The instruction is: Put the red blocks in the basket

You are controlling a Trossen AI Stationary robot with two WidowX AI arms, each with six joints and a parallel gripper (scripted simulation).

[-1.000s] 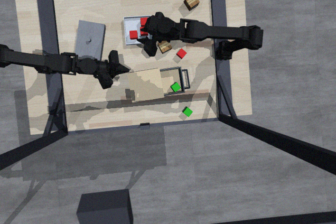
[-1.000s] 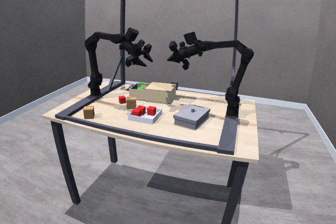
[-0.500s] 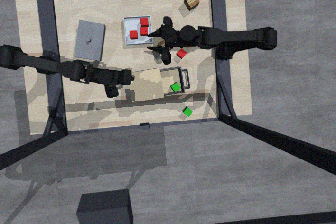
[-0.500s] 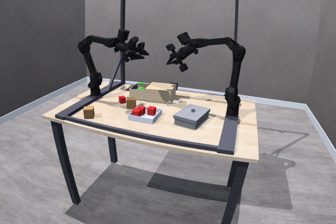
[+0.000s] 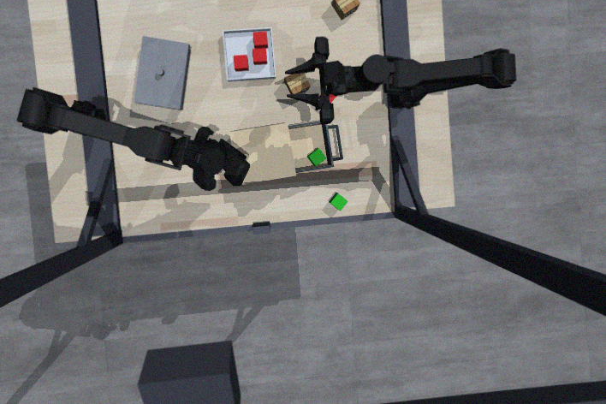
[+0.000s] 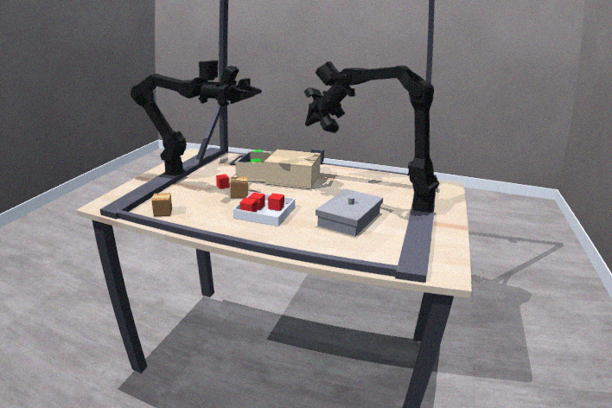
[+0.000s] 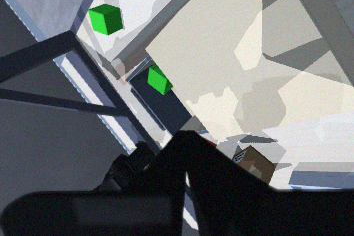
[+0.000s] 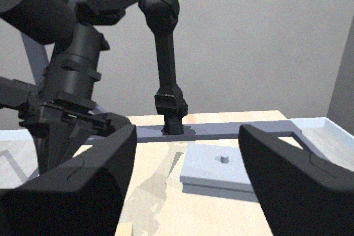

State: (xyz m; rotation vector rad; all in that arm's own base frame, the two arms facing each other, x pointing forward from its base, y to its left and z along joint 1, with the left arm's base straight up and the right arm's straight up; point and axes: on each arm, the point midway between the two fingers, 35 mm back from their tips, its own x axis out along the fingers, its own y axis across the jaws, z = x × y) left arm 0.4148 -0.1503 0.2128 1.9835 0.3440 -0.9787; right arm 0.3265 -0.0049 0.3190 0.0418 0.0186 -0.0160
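Gray walls surround the pale wood table point(image 5: 195, 12) point(image 6: 173, 233) — left gripper point(image 5: 240, 175) point(image 6: 309, 122) point(image 7: 186, 170) clenched, right gripper point(image 5: 288, 84) point(image 6: 258, 91) point(image 8: 187, 127) parted, holding nothing.

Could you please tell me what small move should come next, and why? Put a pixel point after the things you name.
Probably lower the open right gripper point(image 5: 288, 84) point(image 6: 254, 91) toward the loose red block point(image 5: 332, 98) point(image 6: 222, 181): it sits on the table outside the basket point(image 5: 234, 76) point(image 6: 257, 217), and that gripper holds nothing.
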